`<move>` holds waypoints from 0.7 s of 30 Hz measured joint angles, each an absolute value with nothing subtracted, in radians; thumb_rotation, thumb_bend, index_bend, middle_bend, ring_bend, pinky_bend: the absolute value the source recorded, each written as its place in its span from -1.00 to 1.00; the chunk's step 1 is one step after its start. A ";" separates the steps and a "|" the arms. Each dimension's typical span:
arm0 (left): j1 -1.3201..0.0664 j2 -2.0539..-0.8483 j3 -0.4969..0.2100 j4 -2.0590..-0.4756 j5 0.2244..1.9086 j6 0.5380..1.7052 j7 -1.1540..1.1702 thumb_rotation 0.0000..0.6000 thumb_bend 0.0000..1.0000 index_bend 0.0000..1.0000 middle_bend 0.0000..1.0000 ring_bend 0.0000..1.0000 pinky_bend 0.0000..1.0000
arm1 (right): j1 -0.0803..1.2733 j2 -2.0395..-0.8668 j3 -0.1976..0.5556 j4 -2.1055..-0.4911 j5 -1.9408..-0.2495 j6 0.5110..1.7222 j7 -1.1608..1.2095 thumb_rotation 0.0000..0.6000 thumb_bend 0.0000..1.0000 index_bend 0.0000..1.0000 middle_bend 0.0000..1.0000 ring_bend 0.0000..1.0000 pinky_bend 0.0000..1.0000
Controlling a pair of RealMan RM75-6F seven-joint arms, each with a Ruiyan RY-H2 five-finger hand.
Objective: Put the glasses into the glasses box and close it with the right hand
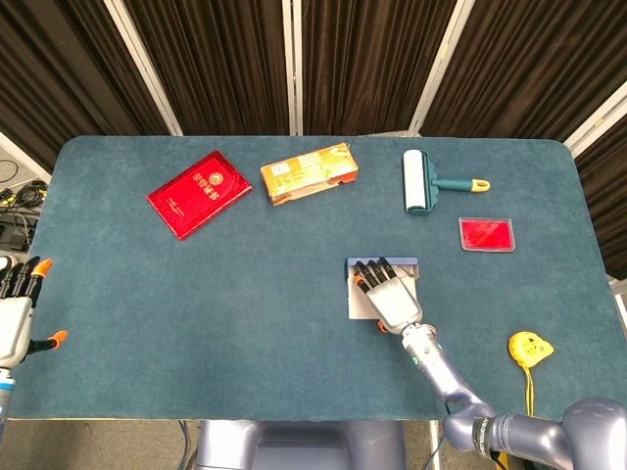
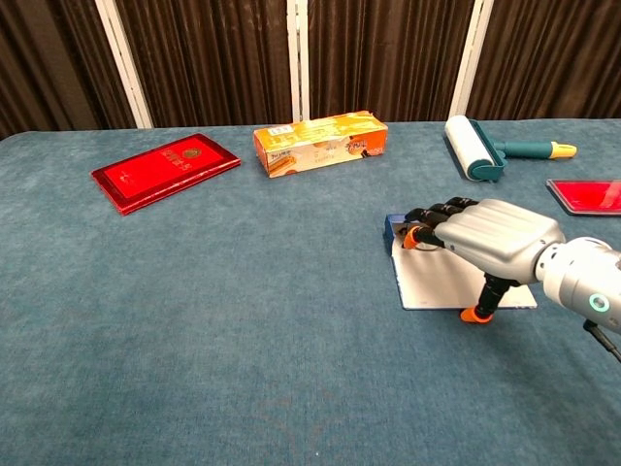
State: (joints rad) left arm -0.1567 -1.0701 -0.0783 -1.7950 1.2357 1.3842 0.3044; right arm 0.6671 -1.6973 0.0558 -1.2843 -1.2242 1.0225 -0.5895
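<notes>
The glasses box (image 1: 359, 300) (image 2: 432, 282) lies flat right of the table's middle, with a white top and a blue far edge. My right hand (image 1: 392, 294) (image 2: 490, 238) lies palm down on it. Its fingertips reach the blue far edge and its thumb points down at the near edge. Part of the glasses' thin frame shows beside my right fingers. My left hand (image 1: 15, 304) hovers off the table's left edge with its fingers spread and nothing in it.
Along the far side lie a red booklet (image 1: 199, 193) (image 2: 165, 170), an orange carton (image 1: 309, 173) (image 2: 320, 143) and a lint roller (image 1: 421, 181) (image 2: 475, 148). A red card sleeve (image 1: 486, 234) (image 2: 587, 195) and a yellow tape measure (image 1: 529, 347) lie at the right.
</notes>
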 measured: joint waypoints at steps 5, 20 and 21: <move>-0.156 -1.070 -0.078 -1.795 1.237 1.385 0.304 1.00 -1.00 -1.00 -1.00 -1.00 -1.00 | 0.662 -1.690 0.060 -1.290 -1.235 1.027 -0.580 1.00 -0.44 -0.44 -1.00 -1.00 -1.00; -0.158 -1.071 -0.079 -1.793 1.231 1.381 0.304 1.00 -1.00 -1.00 -1.00 -1.00 -1.00 | 0.662 -1.687 0.095 -1.273 -1.239 1.023 -0.542 1.00 -0.44 -0.40 -1.00 -1.00 -1.00; -0.158 -1.071 -0.079 -1.793 1.231 1.381 0.304 1.00 -1.00 -1.00 -1.00 -1.00 -1.00 | 0.663 -1.688 0.096 -1.271 -1.239 1.022 -0.541 1.00 -0.44 -0.40 -1.00 -1.00 -1.00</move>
State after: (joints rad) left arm -0.1582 -1.0708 -0.0788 -1.7929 1.2309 1.3814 0.3041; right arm 0.6631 -1.6882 0.0961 -1.2710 -1.2392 1.0223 -0.5411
